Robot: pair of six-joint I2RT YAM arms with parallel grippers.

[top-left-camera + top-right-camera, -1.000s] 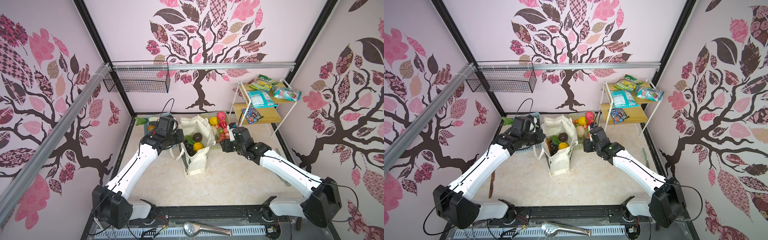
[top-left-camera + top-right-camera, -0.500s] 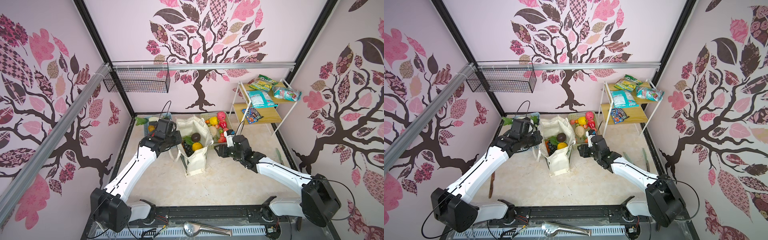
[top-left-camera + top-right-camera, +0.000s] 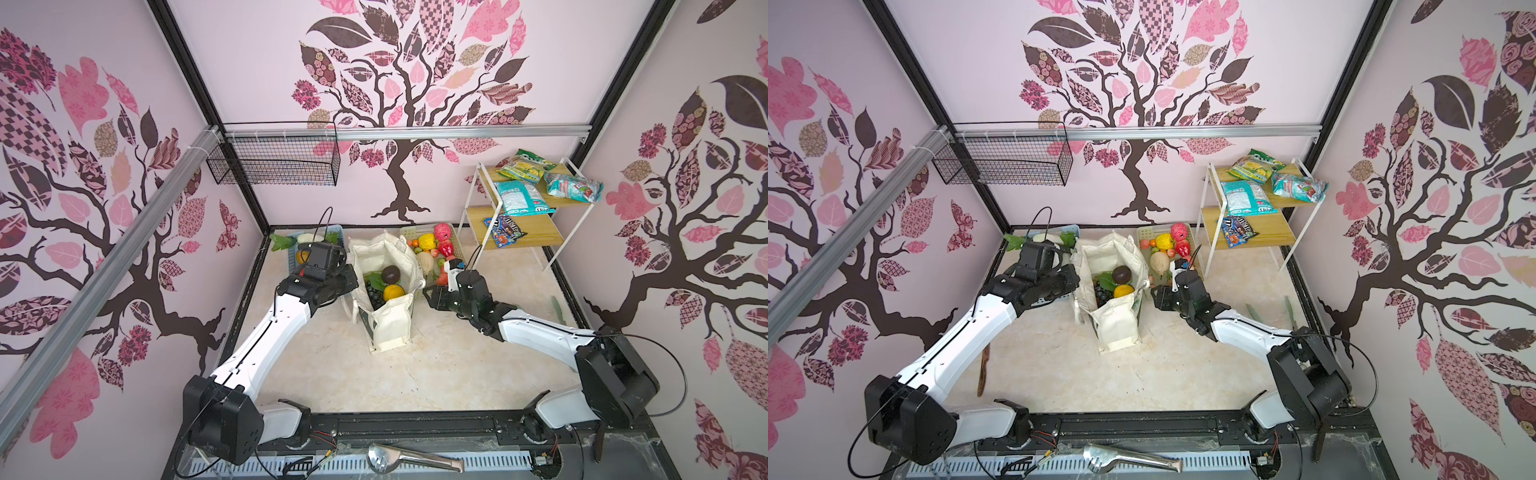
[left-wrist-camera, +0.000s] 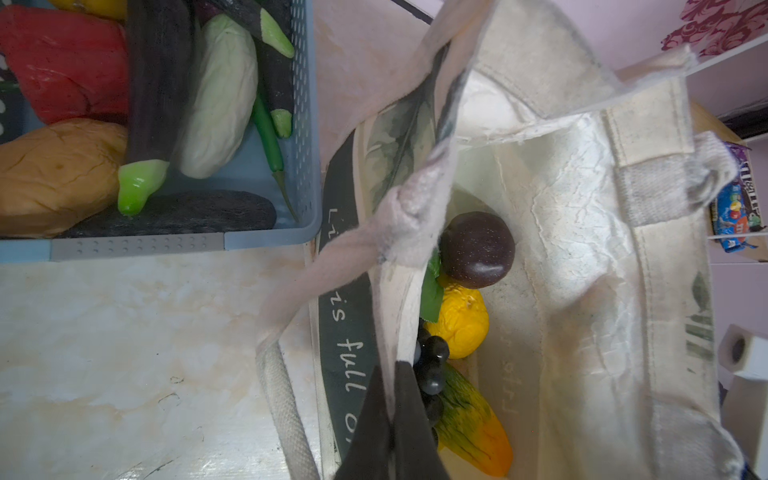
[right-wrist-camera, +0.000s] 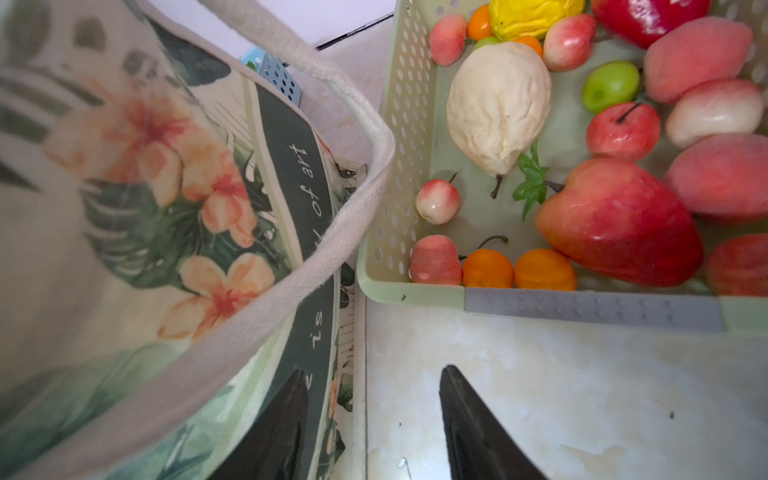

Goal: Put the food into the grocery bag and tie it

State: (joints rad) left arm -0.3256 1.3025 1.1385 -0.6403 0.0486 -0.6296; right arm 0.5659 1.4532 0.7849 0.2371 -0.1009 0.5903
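Left hand (image 4: 392, 386) pinches the grocery bag (image 3: 390, 332) rim (bag sits centre frame in both top views, food (image 4: 477, 249) already inside). The right hand (image 5: 374, 370) is spread and empty, low beside the bag's right wall. I'd raise it to the strap (image 5: 328, 237), centre the webbing between the fingers (image 5: 469, 415) before closing, and avoid snagging the pale green basket (image 5: 411, 294).

The grocery bag (image 3: 392, 330), holding food (image 3: 390, 274), stands between baskets (image 5: 400, 124).
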